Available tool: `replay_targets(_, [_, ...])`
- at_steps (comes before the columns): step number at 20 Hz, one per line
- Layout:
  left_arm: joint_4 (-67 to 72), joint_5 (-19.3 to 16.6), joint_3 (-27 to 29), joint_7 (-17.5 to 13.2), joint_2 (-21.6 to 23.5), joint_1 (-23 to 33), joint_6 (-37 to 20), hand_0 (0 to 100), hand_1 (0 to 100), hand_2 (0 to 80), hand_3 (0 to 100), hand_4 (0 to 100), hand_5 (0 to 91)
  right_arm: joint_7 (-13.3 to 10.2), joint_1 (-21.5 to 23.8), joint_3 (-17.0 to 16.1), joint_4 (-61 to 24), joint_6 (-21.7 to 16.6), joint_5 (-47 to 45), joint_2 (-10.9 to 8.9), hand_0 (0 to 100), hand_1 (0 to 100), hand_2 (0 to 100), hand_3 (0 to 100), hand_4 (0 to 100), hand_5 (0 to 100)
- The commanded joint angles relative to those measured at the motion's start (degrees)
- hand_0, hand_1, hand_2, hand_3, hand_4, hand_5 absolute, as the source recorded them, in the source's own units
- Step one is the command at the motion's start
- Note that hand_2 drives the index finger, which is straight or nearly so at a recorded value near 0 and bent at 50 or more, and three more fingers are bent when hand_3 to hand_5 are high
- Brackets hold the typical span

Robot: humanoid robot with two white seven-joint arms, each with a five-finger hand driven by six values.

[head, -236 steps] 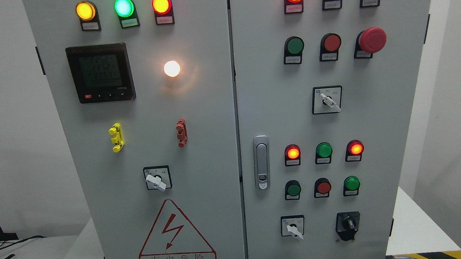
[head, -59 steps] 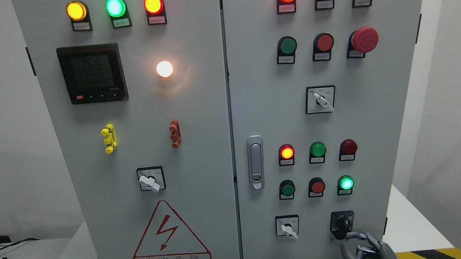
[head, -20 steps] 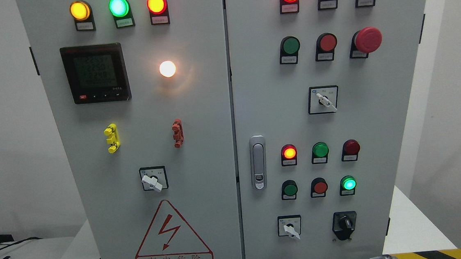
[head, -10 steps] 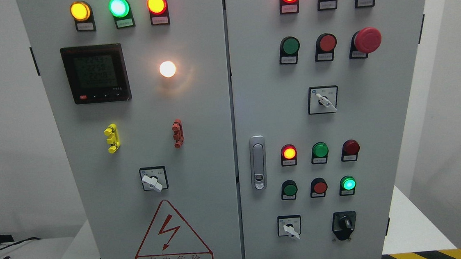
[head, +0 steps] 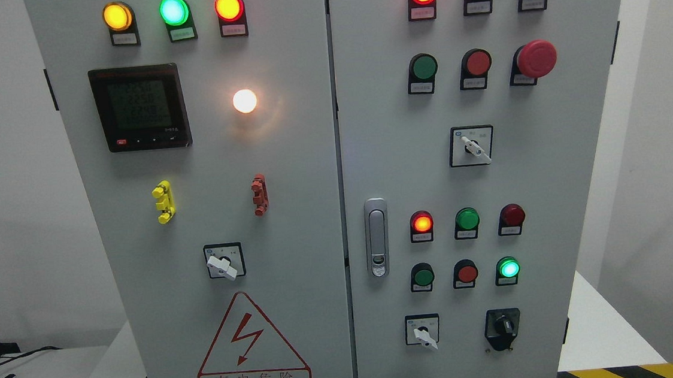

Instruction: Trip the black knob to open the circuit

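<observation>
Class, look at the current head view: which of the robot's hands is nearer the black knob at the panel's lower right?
Neither can be ranked: no hand or arm shows in the current view. The black knob stands alone, untouched, on the panel.

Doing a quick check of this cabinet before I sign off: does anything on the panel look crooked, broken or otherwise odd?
Nothing stands out. The lamps, push buttons and red emergency stop sit in even rows, the black knob and three white selector switches sit square in their plates, the door handle is flush, and the warning sticker is intact. No hand is in view.
</observation>
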Motion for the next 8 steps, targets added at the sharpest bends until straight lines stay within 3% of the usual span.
replay_targets(1, [0.0, -1.8, 0.0, 0.0, 0.0, 0.0, 0.0, 12, 39, 0.0, 0, 0, 0.0, -0.2, 1.0, -1.9, -2.5, -0.1, -1.0, -1.74, 0, 0, 10, 17, 16, 18])
replay_targets(8, [0.0, -1.8, 0.0, 0.0, 0.0, 0.0, 0.0, 12, 39, 0.0, 0, 0, 0.0, -0.2, 0.9, -1.7, -2.5, 0.0, -1.0, -1.92, 0, 0, 10, 17, 17, 18])
